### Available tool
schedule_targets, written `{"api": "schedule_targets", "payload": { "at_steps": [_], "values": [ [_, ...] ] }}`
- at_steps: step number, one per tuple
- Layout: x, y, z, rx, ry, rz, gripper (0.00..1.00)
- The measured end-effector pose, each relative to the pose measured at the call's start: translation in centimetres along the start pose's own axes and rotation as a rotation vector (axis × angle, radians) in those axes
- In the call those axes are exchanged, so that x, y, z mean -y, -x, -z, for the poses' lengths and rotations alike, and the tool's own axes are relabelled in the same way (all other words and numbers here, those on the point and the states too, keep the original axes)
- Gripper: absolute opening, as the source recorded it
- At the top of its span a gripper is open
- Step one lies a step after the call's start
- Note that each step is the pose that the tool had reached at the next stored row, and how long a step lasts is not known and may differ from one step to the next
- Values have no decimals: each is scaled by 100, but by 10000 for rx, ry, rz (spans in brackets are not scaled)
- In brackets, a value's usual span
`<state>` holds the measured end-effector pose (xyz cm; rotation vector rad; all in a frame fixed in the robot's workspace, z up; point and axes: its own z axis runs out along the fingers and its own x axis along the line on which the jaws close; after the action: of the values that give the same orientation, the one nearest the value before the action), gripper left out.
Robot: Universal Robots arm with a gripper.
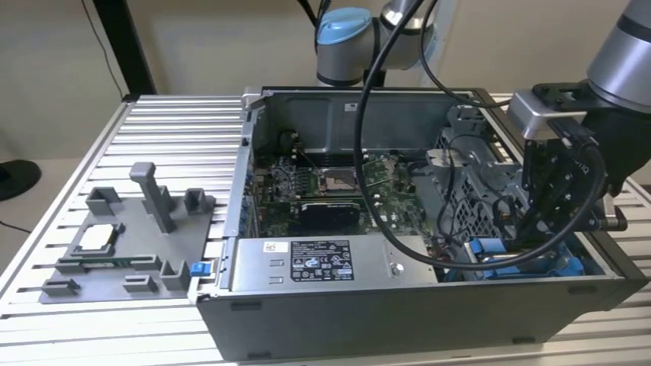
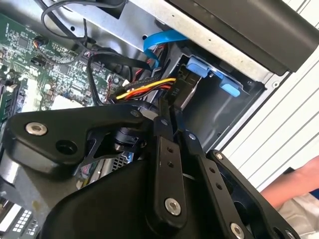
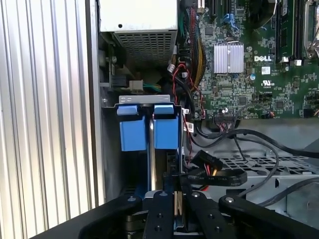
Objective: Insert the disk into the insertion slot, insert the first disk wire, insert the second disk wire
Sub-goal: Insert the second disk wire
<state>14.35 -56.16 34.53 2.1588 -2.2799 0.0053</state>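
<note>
Now the gripper (image 3: 177,201), closed narrow on a wire plug (image 3: 208,162), must press it into the disk (image 3: 160,164).

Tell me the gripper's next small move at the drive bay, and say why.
Probably ease the gripper a little toward the insertion slot. In the first wrist view its fingers look closed around a black wire connector beside the blue tabs, not clearly seated.

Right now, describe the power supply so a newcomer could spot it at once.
In the exterior view, find the open computer case. Along its near wall lies the power supply, a long grey box beside the green motherboard. Its black-and-white label sets it apart.
</note>
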Motion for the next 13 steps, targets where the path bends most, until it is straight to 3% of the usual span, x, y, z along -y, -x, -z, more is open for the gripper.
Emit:
{"api": "schedule_targets", "payload": {
  "at_steps": [13],
  "values": [
    [-4, 10, -11, 6, -99, 0, 0]
  ]
}}
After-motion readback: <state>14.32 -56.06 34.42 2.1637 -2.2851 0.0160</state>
